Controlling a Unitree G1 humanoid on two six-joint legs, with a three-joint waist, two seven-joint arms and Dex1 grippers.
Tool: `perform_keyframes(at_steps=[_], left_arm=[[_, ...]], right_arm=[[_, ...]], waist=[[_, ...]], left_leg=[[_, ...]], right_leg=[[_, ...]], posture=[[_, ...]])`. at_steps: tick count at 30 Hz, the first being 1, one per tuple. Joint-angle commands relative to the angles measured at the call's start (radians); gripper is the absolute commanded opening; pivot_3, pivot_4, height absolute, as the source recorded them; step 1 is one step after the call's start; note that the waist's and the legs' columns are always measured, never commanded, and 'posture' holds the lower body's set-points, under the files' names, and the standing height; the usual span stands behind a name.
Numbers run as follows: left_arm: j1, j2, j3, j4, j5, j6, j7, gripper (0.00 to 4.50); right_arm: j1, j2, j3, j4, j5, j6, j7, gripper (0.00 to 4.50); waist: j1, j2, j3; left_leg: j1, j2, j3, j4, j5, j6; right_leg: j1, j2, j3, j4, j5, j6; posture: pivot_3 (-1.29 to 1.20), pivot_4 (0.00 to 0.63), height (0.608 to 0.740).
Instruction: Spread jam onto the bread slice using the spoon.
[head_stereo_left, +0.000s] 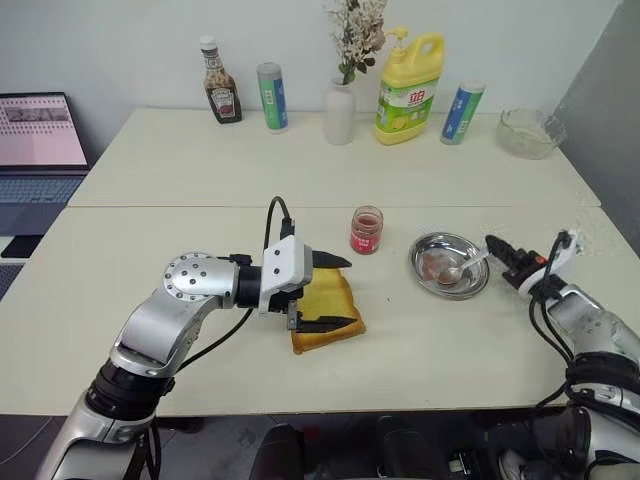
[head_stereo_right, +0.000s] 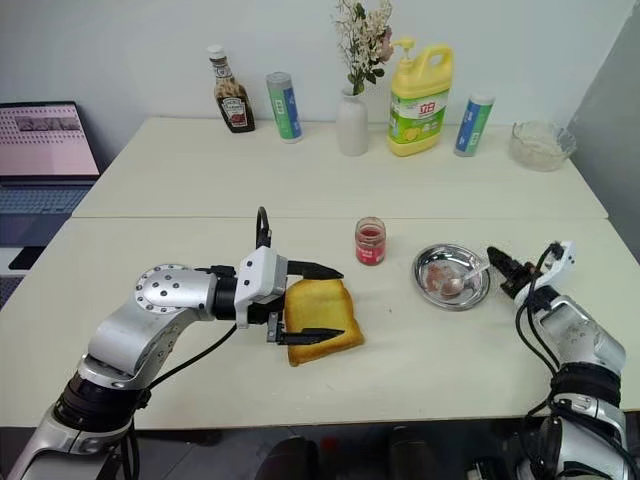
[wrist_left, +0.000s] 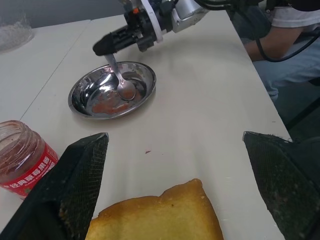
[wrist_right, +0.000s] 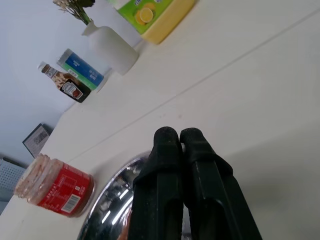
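The bread slice (head_stereo_left: 325, 305), golden with a brown crust, lies flat near the table's front edge. My left gripper (head_stereo_left: 352, 292) is open, with one finger on either side of the slice. The jam (head_stereo_left: 367, 230), in a small glass jar with a red label, stands just behind the bread. To its right, the spoon (head_stereo_left: 455, 272) rests with its bowl in a round steel dish (head_stereo_left: 440, 245) smeared with red. My right gripper (head_stereo_left: 490, 243) is at the dish's right rim, shut on the spoon's handle; the left wrist view shows the handle (wrist_left: 114, 65) running from its fingertips (wrist_left: 102, 47).
Along the table's far edge stand a ketchup bottle (head_stereo_left: 221, 92), two cans (head_stereo_left: 272, 97) (head_stereo_left: 462, 112), a white vase (head_stereo_left: 340, 110), a yellow detergent bottle (head_stereo_left: 408, 90) and a glass bowl (head_stereo_left: 530, 132). A laptop (head_stereo_left: 40, 140) sits off to the left. A person (wrist_left: 295, 30) sits beyond the right arm.
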Motion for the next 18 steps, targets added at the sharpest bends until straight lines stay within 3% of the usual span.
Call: perform_keyframes(at_steps=[1,7,12,18], left_arm=[[-0.017,-0.005,0.009,0.000,0.008,-0.023,0.007,4.50],[-0.004,-0.001,0.040,0.004,-0.002,-0.006,0.040,4.50],[0.048,0.013,0.135,0.006,0.003,0.040,0.149,4.50],[0.119,0.035,0.227,-0.007,-0.003,0.084,0.231,4.50]], right_arm=[[0.016,-0.012,-0.046,-0.054,0.035,0.031,-0.024,0.03],[0.049,-0.011,-0.080,-0.211,0.097,0.090,-0.065,0.03],[0.110,-0.022,-0.052,-0.555,0.175,0.191,-0.139,0.03],[0.008,-0.018,0.001,-0.797,0.234,0.234,-0.276,0.03]], waist=[[0.003,0.000,0.000],[0.007,0.001,0.001],[0.005,0.005,0.003],[-0.006,0.006,0.004]], left_leg=[[0.000,0.000,0.000,0.000,0.000,0.000],[-0.001,0.000,0.000,0.000,0.000,0.000],[-0.004,0.000,0.001,-0.001,0.000,0.000],[-0.006,0.001,0.002,-0.001,0.000,0.000]], right_leg=[[0.000,0.000,0.000,0.000,0.000,0.000],[-0.001,0.000,0.000,0.000,0.000,0.000],[-0.005,0.000,0.001,0.001,0.000,0.000],[-0.009,0.001,0.003,0.002,-0.002,0.003]], posture=[[0.00,0.150,0.740],[0.00,0.150,0.740],[0.00,0.150,0.740],[0.00,0.150,0.740]])
